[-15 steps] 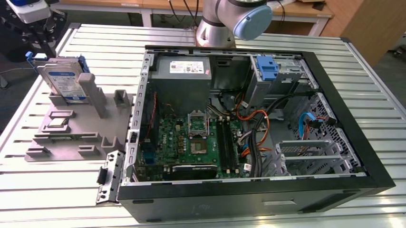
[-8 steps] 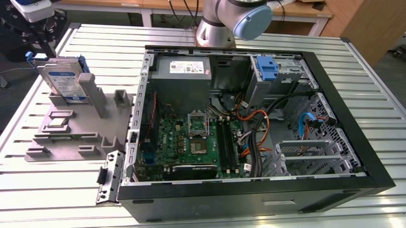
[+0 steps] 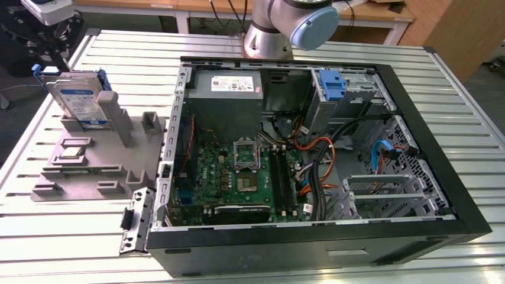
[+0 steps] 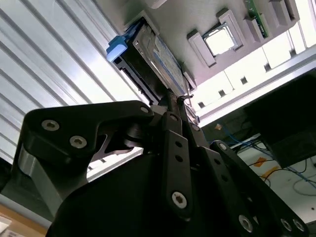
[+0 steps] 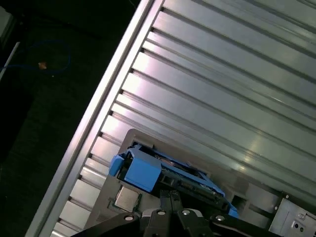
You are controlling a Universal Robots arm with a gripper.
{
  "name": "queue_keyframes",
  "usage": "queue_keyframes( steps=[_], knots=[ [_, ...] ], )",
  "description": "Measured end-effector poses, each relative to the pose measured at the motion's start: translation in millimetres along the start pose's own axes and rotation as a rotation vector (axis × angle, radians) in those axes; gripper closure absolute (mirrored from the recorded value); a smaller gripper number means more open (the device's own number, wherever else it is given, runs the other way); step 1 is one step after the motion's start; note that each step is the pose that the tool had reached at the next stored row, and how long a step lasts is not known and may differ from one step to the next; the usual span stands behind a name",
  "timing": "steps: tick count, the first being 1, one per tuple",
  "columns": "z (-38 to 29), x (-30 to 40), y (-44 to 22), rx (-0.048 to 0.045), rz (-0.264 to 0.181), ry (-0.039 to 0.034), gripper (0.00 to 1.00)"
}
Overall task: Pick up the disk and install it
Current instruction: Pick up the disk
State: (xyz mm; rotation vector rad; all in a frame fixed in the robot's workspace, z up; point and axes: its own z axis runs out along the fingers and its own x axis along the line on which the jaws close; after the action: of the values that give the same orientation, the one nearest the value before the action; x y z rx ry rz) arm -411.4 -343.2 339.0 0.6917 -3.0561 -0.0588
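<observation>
The gripper (image 4: pixel 175 98) hangs narrow, its fingers drawn close and holding nothing, over the disk (image 3: pixel 79 100) without touching it. The disk stands on end in a slot of the grey fixture (image 3: pixel 103 168), far back at the exterior view's left and well apart from the open computer case (image 3: pixel 410 242) to the right. Propped this way, its blue-tabbed top edge is free to be taken from above. Its long axis looks upright, and the labelled broad face is turned toward the near side.
</observation>
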Motion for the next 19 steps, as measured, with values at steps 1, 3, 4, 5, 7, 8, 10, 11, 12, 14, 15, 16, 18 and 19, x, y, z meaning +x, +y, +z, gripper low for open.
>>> queue_keyframes(
  steps=[1, 3, 4, 5, 7, 8, 10, 11, 12, 14, 15, 16, 18, 19],
  knots=[
    [0.0, 0.0, 0.0, -0.0001, -0.015, 0.0005, 0.90],
    [0.1, 0.0, 0.0, -0.0001, -0.045, 0.0013, 0.90],
    [0.1, 0.0, 0.0, -0.0002, -0.060, 0.0017, 0.90],
    [0.1, 0.0, 0.0, -0.0003, -0.075, 0.0020, 0.90],
    [0.1, 0.0, 0.0, -0.0004, -0.106, 0.0029, 0.90],
    [0.2, 0.0, 0.0, -0.0005, -0.121, 0.0032, 0.90],
    [0.2, 0.0, 0.0, -0.0006, -0.150, 0.0038, 0.90],
    [0.2, 0.0, 0.0, -0.0007, -0.164, 0.0041, 0.90],
    [0.3, 0.0, 0.0, -0.0008, -0.178, 0.0043, 0.90],
    [0.3, 0.0, 0.0, -0.0010, -0.207, 0.0045, 0.90],
    [0.3, 0.0, 0.0, -0.0012, -0.220, 0.0045, 0.90],
    [0.3, 0.0, 0.0, -0.0011, -0.233, 0.0045, 0.90],
    [0.3, 0.0, 0.0, -0.0011, -0.244, 0.0047, 0.90],
    [0.3, 0.0, 0.0, -0.0010, -0.244, 0.0048, 0.90]
  ],
)
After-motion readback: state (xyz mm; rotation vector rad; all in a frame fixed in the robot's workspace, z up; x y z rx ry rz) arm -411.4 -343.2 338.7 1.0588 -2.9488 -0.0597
